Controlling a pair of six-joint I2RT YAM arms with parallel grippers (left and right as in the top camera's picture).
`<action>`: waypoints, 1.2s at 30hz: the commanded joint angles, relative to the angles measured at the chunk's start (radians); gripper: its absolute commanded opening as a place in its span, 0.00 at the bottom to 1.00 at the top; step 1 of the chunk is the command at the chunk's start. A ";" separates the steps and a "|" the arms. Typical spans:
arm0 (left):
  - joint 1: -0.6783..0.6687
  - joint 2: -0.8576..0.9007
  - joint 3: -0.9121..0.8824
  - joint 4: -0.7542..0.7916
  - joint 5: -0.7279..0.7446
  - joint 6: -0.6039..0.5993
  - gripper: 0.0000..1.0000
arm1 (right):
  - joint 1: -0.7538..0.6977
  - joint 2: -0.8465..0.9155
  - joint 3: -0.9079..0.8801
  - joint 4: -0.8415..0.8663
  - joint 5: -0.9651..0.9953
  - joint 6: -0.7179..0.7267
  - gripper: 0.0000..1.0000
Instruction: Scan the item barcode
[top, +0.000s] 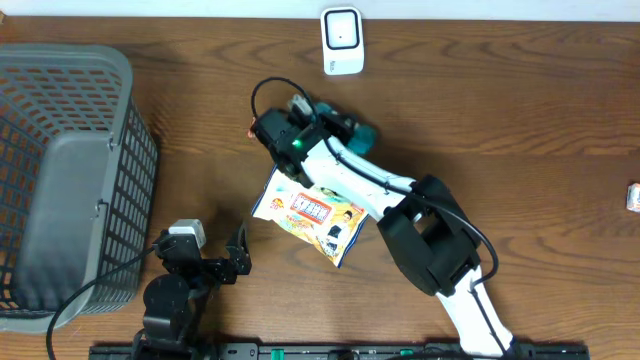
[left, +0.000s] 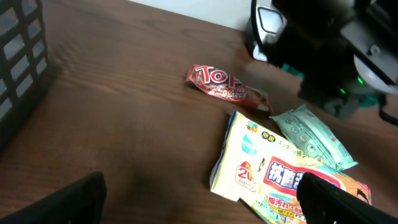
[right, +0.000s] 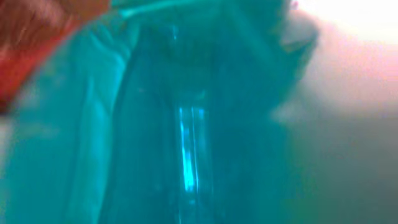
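Note:
A teal wipes pack (left: 314, 140) hangs under my right gripper (top: 318, 122), which is shut on its upper end. From above, the pack (top: 337, 120) shows only as a teal strip beside the black wrist. It fills the blurred right wrist view (right: 186, 124) and hides the fingers there. The white barcode scanner (top: 341, 40) stands at the table's far edge, just beyond that gripper, and in the left wrist view the arm partly hides the scanner (left: 267, 25). My left gripper (top: 240, 258) is held above the table near the front edge. Its fingers (left: 202, 208) are spread wide with nothing between them.
A white and yellow wipes packet (top: 310, 212) lies under the right arm, also seen as the packet (left: 273, 174). A red Top candy bar (left: 227, 89) lies behind it. A grey mesh basket (top: 60, 180) fills the left side. A small item (top: 634, 197) sits at the right edge.

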 joint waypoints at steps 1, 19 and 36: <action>-0.004 -0.001 -0.015 -0.021 -0.006 -0.012 0.98 | 0.053 -0.017 0.017 -0.089 0.003 0.172 0.01; -0.004 -0.001 -0.015 -0.020 -0.006 -0.012 0.98 | 0.074 -0.018 0.008 -0.853 -0.085 1.424 0.01; -0.004 -0.001 -0.015 -0.021 -0.006 -0.012 0.98 | -0.296 -0.017 -0.033 -0.355 -0.867 1.311 0.01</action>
